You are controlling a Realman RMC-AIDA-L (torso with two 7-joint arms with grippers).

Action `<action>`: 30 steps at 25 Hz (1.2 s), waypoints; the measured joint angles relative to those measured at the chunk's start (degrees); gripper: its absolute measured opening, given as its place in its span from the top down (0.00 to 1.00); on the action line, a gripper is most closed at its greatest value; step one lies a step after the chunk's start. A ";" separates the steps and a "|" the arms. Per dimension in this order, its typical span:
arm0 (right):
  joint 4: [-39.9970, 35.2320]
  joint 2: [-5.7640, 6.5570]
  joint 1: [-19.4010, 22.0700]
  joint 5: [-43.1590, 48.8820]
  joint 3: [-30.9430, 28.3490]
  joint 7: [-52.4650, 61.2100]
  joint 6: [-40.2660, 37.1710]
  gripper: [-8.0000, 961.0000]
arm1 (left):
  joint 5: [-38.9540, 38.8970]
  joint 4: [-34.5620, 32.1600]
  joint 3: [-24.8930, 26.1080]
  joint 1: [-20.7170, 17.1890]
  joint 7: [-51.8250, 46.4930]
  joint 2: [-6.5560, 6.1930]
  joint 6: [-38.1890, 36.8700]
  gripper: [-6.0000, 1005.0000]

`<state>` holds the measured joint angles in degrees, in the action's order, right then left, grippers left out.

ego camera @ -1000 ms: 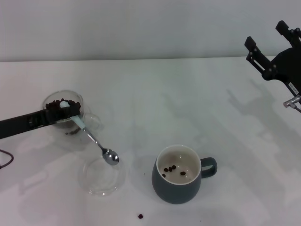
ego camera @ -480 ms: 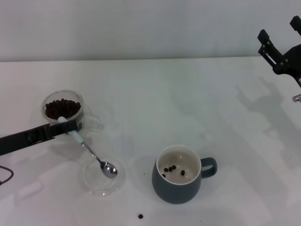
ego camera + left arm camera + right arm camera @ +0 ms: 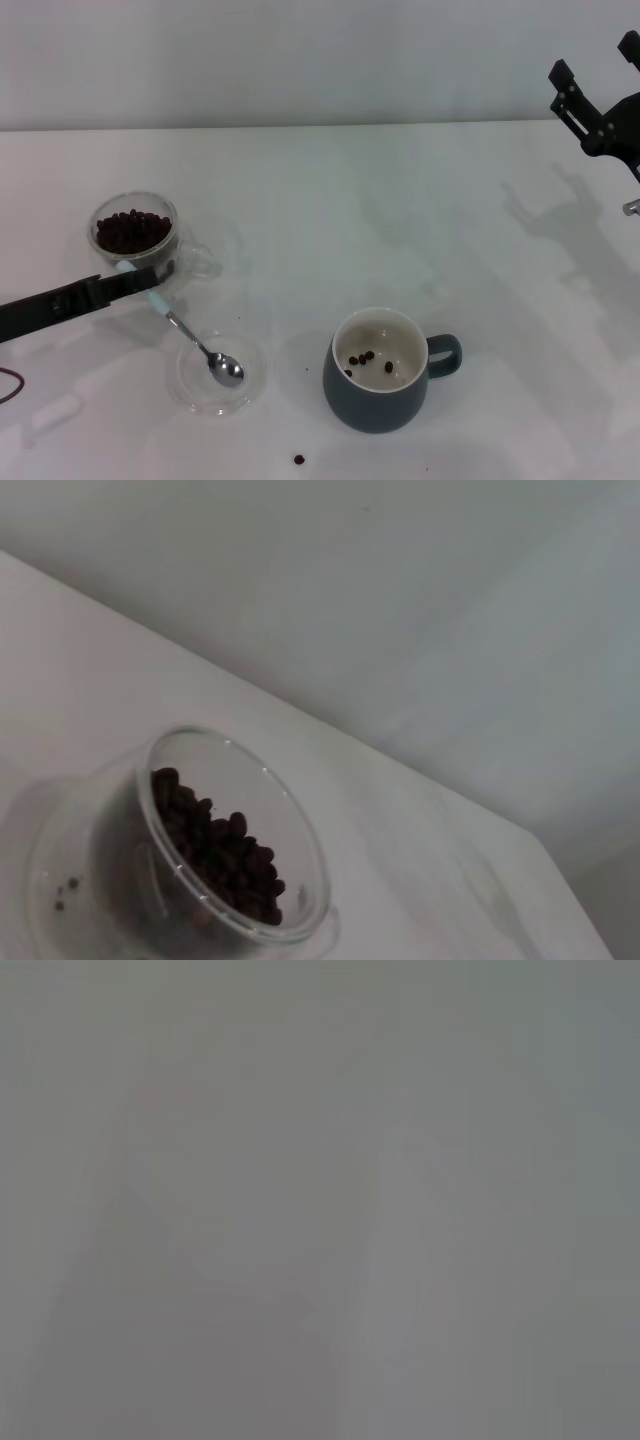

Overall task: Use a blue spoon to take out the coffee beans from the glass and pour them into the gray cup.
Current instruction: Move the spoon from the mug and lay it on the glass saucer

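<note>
- Left hand (image 3: 140,281), low over the counter (image 3: 400,200) just in front of the clear glass, grips the pale-blue handle of the blue-handled metal spoon (image 3: 190,335).
- Spoon bowl sits in a flat clear round dish (image 3: 250,385); long axis slants, bowl toward the camera, handle away.
- Dark blue-gray ceramic cup (image 3: 385,385) holds few beans.
- Likely putting the spoon down; next, release it in the flat clear dish.
- Right hand (image 3: 595,95) parked far right, grip unclear.

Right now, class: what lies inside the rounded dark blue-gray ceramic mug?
Inside the rounded dark blue-gray ceramic mug, a few dark coffee beans rest on its cream-white bottom. The near inner wall is hidden by the rim, so anything lying against it cannot be seen.
</note>
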<state>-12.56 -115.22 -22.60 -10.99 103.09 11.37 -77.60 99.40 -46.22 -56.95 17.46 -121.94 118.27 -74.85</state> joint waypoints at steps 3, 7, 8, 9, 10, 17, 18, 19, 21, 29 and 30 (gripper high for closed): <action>-0.01 0.00 0.00 0.00 0.00 0.01 0.06 0.12 | 0.08 1.26 1.08 0.27 0.60 -0.01 0.09 0.86; -0.01 0.00 -0.12 0.00 0.00 0.07 0.10 0.12 | 0.33 3.76 1.39 1.16 1.46 -0.04 0.61 0.86; -0.01 0.00 -0.13 0.01 0.03 0.10 0.09 0.12 | 0.40 4.34 1.39 1.46 1.62 0.00 0.93 0.86; -0.01 0.00 -0.14 0.01 0.07 0.10 0.08 0.12 | 0.45 5.12 1.40 1.83 1.84 0.04 1.23 0.86; -0.01 0.00 -0.15 0.01 0.14 0.11 0.07 0.12 | 0.47 5.56 1.40 2.00 1.98 0.06 1.37 0.86; -0.05 0.00 -0.08 0.24 0.39 0.83 -0.03 0.12 | 0.50 7.86 1.41 3.09 2.52 0.01 1.48 0.86; -0.07 0.00 -0.04 0.26 0.42 0.85 -0.04 0.12 | 0.52 8.74 1.40 3.33 2.70 -0.15 1.48 0.86; -0.08 0.00 0.03 0.27 0.44 0.85 -0.05 0.12 | 0.52 9.00 1.36 3.41 2.73 -0.21 1.48 0.85; -0.09 0.00 0.11 0.32 0.47 0.85 -0.07 0.12 | 0.53 9.82 1.17 3.65 2.81 -0.39 1.47 0.84; -0.10 0.00 0.18 0.55 0.58 0.85 -0.70 0.12 | 0.54 12.35 0.86 3.95 3.04 -0.50 1.43 0.72; -0.10 0.00 0.19 0.59 0.60 0.85 -0.88 0.12 | 0.54 12.35 0.86 3.95 3.04 -0.50 1.43 0.71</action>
<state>-12.66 -115.22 -22.41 -10.40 103.69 12.22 -78.48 99.94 -33.87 -56.09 21.41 -118.90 117.77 -73.41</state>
